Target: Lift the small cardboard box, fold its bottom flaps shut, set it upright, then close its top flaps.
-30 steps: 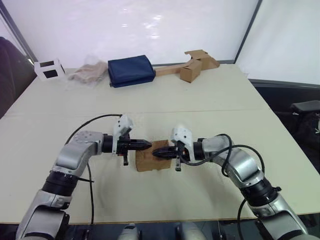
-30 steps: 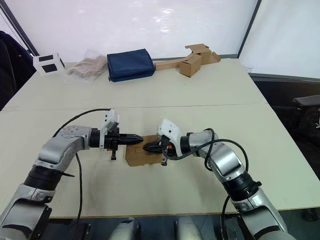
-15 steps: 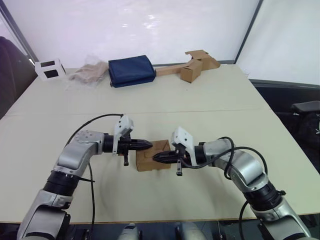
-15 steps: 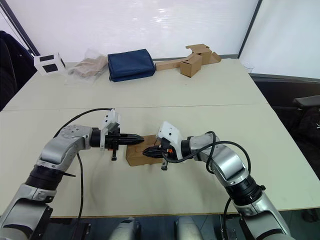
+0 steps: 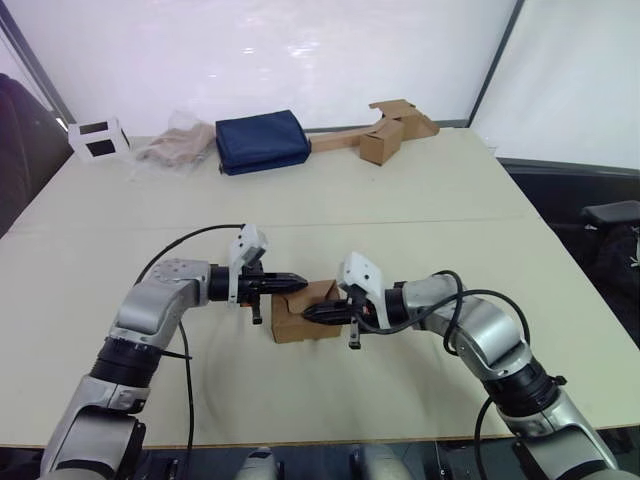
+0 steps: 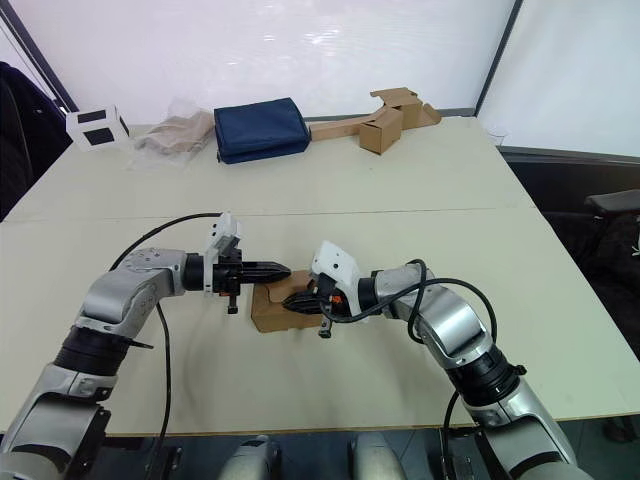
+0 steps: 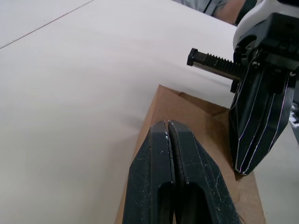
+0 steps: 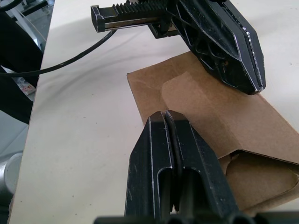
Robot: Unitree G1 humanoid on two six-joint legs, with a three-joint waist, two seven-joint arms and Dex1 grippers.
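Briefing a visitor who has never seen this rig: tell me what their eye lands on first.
Near the table's front edge, the left claw and the right claw, both shut, point towards each other, tips apart, over the small cardboard box. At the far edge lie a navy blue pouch and another brown box joined to a long cardboard strip.

Small cardboard box [image 5: 303, 312] between both claws: matt brown corrugated card, smooth faces, rough cut edges. Left gripper [image 5: 297, 284] and right gripper [image 5: 311, 314]: black semi-gloss plastic fingers, ribbed sides. Table [image 5: 420, 190] under them: smooth matt cream surface.
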